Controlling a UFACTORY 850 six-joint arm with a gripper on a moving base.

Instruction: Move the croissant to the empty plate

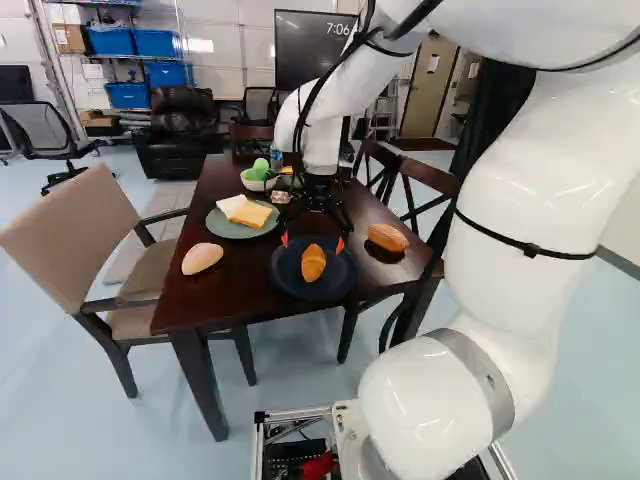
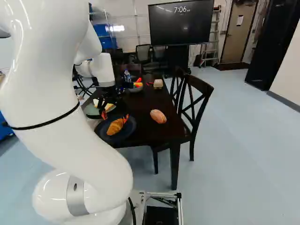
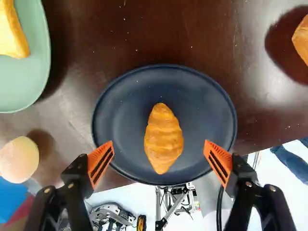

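Observation:
Above the dark blue plate (image 1: pixel 290 286) hangs my gripper (image 1: pixel 313 242), pointing down, its orange pads wide apart. The wrist view shows the gripper (image 3: pixel 158 147) open, with nothing touched by either finger. The golden-brown croissant (image 3: pixel 163 138) lies near the middle of the dark blue plate (image 3: pixel 207 103), slightly ahead of the fingertips and between their lines. In the right base view the croissant (image 2: pixel 115 126) also rests on that plate. A green plate (image 1: pixel 232 229) beside it carries a white slice and a yellow-orange slice.
On the dark wooden table (image 1: pixel 245 295) are a pale bun (image 1: pixel 202 258), a brown loaf (image 1: pixel 387 238) and, farther back, a bowl (image 1: pixel 258 183) with a green item. A beige chair (image 1: pixel 85 225) stands along one side, dark wooden chairs (image 2: pixel 199 93) along the other.

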